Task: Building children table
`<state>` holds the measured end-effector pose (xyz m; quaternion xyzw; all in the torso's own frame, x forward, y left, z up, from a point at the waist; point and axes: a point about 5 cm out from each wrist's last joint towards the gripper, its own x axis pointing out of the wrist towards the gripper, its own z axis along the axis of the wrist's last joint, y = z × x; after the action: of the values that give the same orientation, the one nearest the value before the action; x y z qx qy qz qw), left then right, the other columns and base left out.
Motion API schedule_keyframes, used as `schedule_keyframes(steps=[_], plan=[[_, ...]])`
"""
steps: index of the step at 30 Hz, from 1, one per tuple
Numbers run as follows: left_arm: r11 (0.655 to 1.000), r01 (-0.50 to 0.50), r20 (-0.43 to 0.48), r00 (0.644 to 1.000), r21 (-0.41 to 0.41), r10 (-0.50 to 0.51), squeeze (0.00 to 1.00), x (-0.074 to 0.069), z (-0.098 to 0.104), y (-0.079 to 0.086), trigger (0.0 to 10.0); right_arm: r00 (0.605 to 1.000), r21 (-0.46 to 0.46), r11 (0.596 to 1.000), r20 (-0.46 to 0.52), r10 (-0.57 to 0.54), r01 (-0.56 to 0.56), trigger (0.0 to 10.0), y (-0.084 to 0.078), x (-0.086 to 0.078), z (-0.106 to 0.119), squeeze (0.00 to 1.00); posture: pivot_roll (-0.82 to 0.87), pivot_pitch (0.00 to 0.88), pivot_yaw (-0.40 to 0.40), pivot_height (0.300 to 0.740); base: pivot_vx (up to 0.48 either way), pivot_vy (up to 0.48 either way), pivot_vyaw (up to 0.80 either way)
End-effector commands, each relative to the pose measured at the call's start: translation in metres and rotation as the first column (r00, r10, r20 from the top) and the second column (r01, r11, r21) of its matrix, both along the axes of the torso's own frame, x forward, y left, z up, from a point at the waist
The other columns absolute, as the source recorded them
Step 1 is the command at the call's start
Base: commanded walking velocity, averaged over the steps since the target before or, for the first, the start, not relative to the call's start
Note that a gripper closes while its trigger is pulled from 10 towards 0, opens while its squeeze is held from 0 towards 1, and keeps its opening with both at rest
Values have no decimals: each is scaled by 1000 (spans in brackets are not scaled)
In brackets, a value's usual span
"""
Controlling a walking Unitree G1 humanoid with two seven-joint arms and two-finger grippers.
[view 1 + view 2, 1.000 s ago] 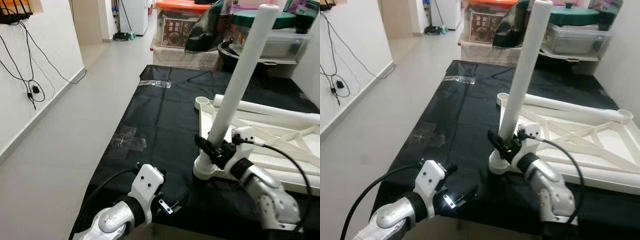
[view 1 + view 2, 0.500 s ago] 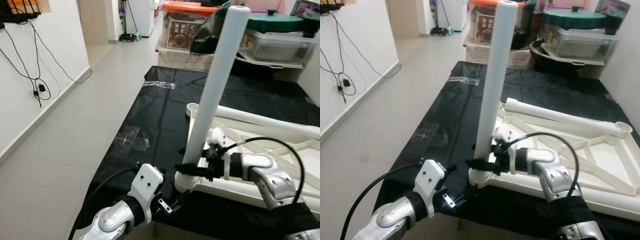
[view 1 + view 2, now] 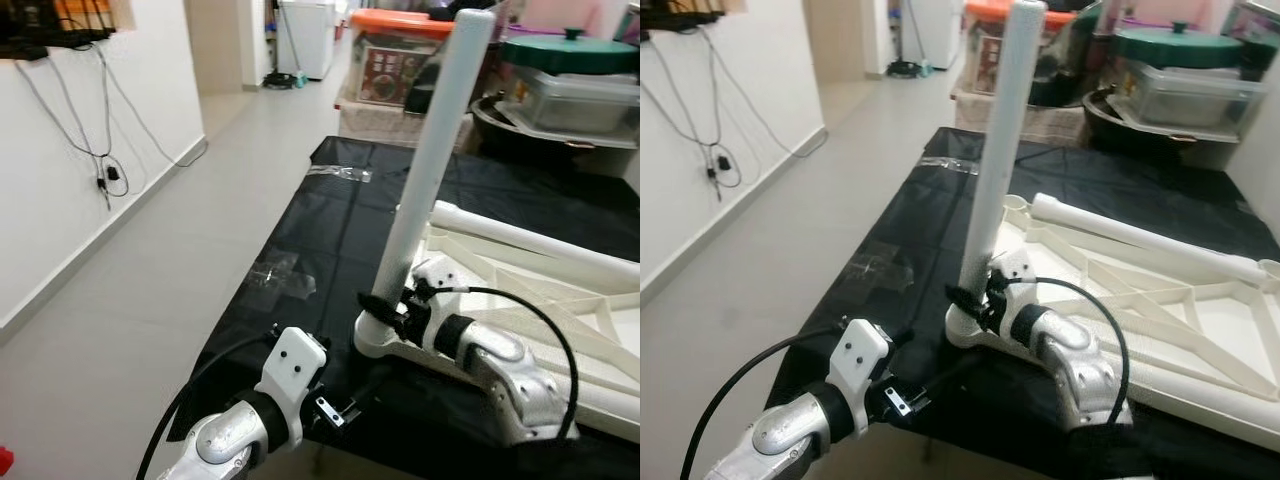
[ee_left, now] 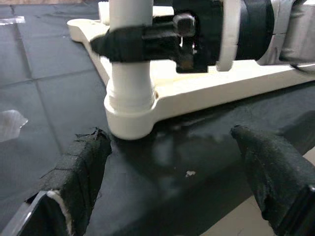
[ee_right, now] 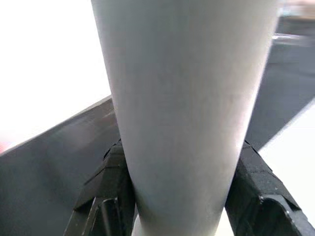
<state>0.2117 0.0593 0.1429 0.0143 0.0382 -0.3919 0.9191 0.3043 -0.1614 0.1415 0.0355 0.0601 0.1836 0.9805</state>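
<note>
- Left eye view: a white leg (image 3: 432, 160) stands nearly upright, leaning a little, its foot seated in the corner socket (image 3: 377, 338) of the white frame (image 3: 560, 300).
- The frame lies flat on a black sheet (image 3: 330, 230) spread over the table; the socket is the frame's corner nearest the robot's left.
- The right gripper (image 3: 385, 310) has its black fingers clamped round the leg just above the socket, one finger on each side.
- Right wrist view: the leg (image 5: 187, 98) sits between the two fingers (image 5: 106, 191), which press against both sides of it.
- The left gripper (image 3: 340, 410) hangs low over the near edge of the sheet, just beside the socket and not touching it.
- Left wrist view: its two fingers (image 4: 81, 169) are spread wide with nothing between them; the socket (image 4: 129, 115) is straight ahead, and above it the right gripper (image 4: 142, 42) wraps the leg.
- A second white leg (image 3: 540, 235) lies along the far side of the frame.
- Clear tape (image 3: 280, 280) is stuck on the sheet to the left of the frame; another strip (image 3: 340, 172) is near the far edge.
- Behind the sheet stand storage boxes (image 3: 395, 65) with an orange lid and a green one.
- Cables (image 3: 95, 120) hang down the white wall on the left.
</note>
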Motion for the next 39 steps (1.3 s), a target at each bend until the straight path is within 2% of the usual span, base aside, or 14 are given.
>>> schedule_keyframes(steps=[1, 2, 4, 8, 13, 14, 15, 16, 21, 22, 25, 28, 31, 39], plan=[[1000, 4, -8, 1000, 9, -4, 0, 1, -3, 1, 10000, 947, 3, 947, -1, -322, 322, 0, -33, -4, 3, 0, 152, 0, -65, 740, 0, 0, 0], [1000, 4, -8, 1000, 9, -4, 0, 1, -3, 1, 10000, 947, 3, 947, -1, -322, 322, 0, -33, -4, 3, 0, 152, 0, -65, 740, 0, 0, 0], [1000, 6, -8, 1000, 10, -6, 0, 2, -3, 1, 10000, 798, -36, 799, -30, -601, 600, 0, -39, -19, -3, 0, 152, 0, -65, 740, 0, 0, 0], [1000, 7, -6, 1000, 11, -7, 0, 2, -3, 0, 10000, 673, -28, 677, -80, -735, 736, 0, -34, -32, -6, 0, 150, 0, -64, 740, 0, 0, 0], [1000, 8, -4, 1000, 11, -8, 0, 2, -3, 0, 10000, 665, 0, 668, -93, -741, 744, 0, -20, -31, -4, 0, 152, 0, -69, 740, 0, 0, 0], [1000, 7, -4, 1000, 10, -7, 0, 2, -3, -1, 10000, 730, 48, 729, -68, -680, 683, 10000, -6, -24, 0, 0, 152, 0, -69, 740, 0, 0, 0], [1000, 7, -4, 1000, 10, -7, 0, 2, -3, -1, 10000, 730, 48, 729, -68, -680, 683, 10000, -6, -24, 0, 0, 152, 0, -69, 740, 0, 0, 0], [1000, 7, -3, 1000, 10, -7, 0, 2, -2, -1, 10000, 800, 95, 795, -26, -600, 599, 10000, 6, -19, 3, 1000, 151, 0, -72, 740, 0, 0, 0], [1000, 7, -4, 1000, 9, -7, 0, 2, -3, -1, 10000, 861, 120, 859, 55, -506, 498, 10000, 14, -14, 7, 1000, 151, 0, -72, 740, 0, 0, 0], [1000, 7, -5, 1000, 8, -7, 0, 2, -3, -1, 10000, 885, 129, 889, 107, -452, 439, 10000, 8, -13, 10, 0, 150, 0, -72, 740, 0, 0, 0], [1000, 9, -3, 1000, 8, -9, 0, 3, -3, -2, 10000, 969, 122, 978, 157, -190, 172, 10000, -15, -5, 18, 0, 149, 0, -71, 740, 0, 0, 0], [1000, 10, -2, 1000, 8, -10, 0, 4, -3, -3, 10000, 991, 120, 991, 131, 38, -54, 10000, -25, -4, 24, 0, 151, 0, -73, 740, 0, 0, 0], [1000, 12, 0, 1000, 10, -12, 0, 6, -4, -3, 10000, 945, 71, 945, 104, 310, -318, 10000, -31, -6, 33, 0, 153, 0, -73, 740, 0, 0, 0], [1000, 11, 3, 1000, 14, -11, 0, 7, -6, -2, 10000, 774, 4, 775, 59, 630, -631, 10000, -11, -4, 36, 0, 171, 0, -80, 740, 0, 0, 0]])
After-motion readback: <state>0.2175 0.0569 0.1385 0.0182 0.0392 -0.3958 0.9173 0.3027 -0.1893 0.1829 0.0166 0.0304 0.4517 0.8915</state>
